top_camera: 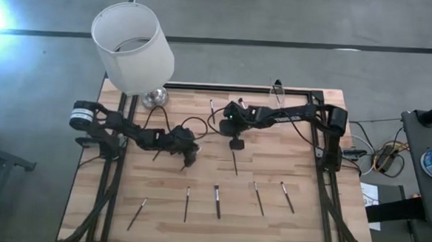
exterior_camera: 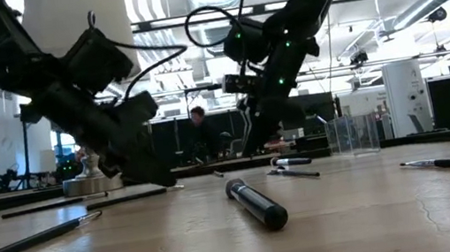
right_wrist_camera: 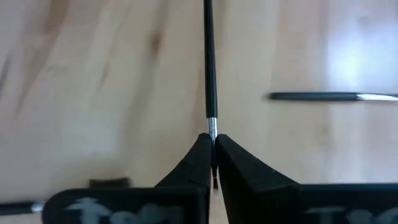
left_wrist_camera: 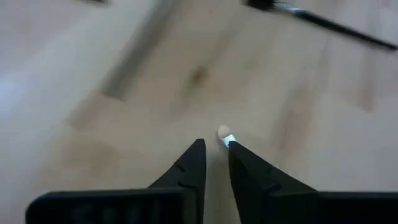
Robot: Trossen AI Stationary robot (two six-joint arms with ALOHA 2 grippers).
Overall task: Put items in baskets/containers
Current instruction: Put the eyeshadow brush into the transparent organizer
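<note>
Several thin brushes lie flat on the wooden table [top_camera: 304, 140], among them a row near the near edge: brush [top_camera: 216, 201], brush [top_camera: 258, 198] and brush [top_camera: 137, 213]. The clear cup [top_camera: 277, 91] stands upright at the far edge, right of the middle. My right gripper [right_wrist_camera: 213, 138] is at the table's middle, shut on a dark brush [top_camera: 234, 163]. My left gripper [left_wrist_camera: 215, 146] is low over the table just left of it, fingers almost together with a small pale end [left_wrist_camera: 224, 132] between their tips. My right gripper pinches the dark brush at its metal collar [right_wrist_camera: 212, 124] between the two fingertips. The brush's handle [right_wrist_camera: 208, 56] runs straight on ahead of the fingers, toward the table's near edge. My left gripper has the pale end of a brush at its fingertips, coming from above. The rest of that brush is hidden by the fingers.
A big white lampshade [top_camera: 131, 46] on a metal foot [top_camera: 155, 97] stands at the far left corner. Another brush [top_camera: 211, 106] lies near the far edge. A black frame rail [top_camera: 240, 87] borders the far side. Cables hang from both arms.
</note>
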